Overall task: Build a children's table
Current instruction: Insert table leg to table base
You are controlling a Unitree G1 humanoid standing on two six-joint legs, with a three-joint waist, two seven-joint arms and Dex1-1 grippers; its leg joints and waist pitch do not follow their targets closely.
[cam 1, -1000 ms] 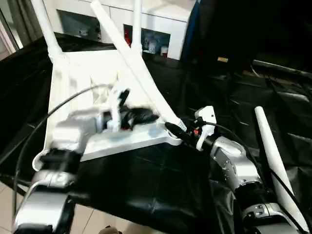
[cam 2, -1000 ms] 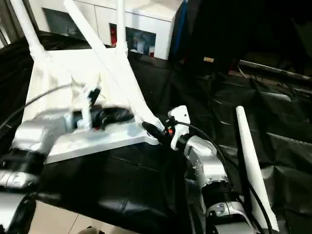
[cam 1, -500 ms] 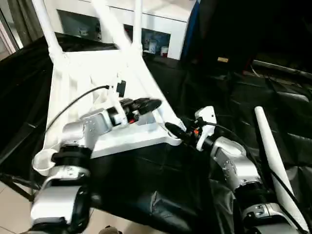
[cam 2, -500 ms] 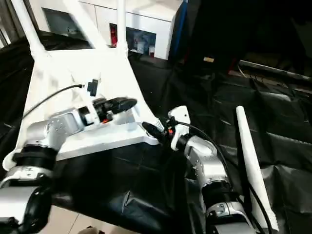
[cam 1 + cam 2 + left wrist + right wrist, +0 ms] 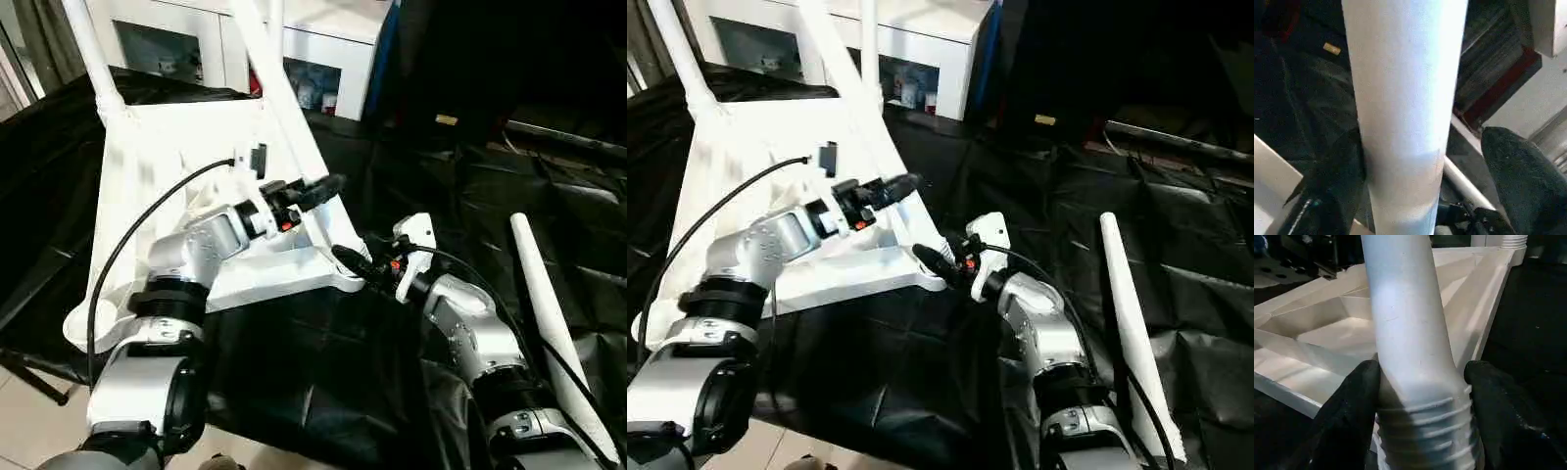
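Note:
The children's table top (image 5: pixel 147 147) lies upside down on black cloth, ribbed underside up. Two legs (image 5: pixel 671 49) (image 5: pixel 869 39) stand in its far corners. A third leg (image 5: pixel 277 93) leans up from the near right corner socket (image 5: pixel 338 279). My right gripper (image 5: pixel 345 260) is shut on that leg just above its threaded end (image 5: pixel 1425 431), with one finger (image 5: pixel 1347 406) on each side. My left gripper (image 5: pixel 328 184) is open around the same leg (image 5: pixel 1400 98) higher up. One of its fingers (image 5: pixel 1337 181) lies against the leg and the other (image 5: pixel 1518 166) stands apart.
A loose white leg (image 5: pixel 544 313) lies on the black cloth (image 5: pixel 323 372) at the right. A white cabinet with glass doors (image 5: pixel 323 39) stands behind the table. Pale floor shows at the near left, below the cloth's edge.
My left arm has swung from the table's underside to the leaning leg and its jaws have opened around it. The leg now stands steeper. The right gripper has stayed put.

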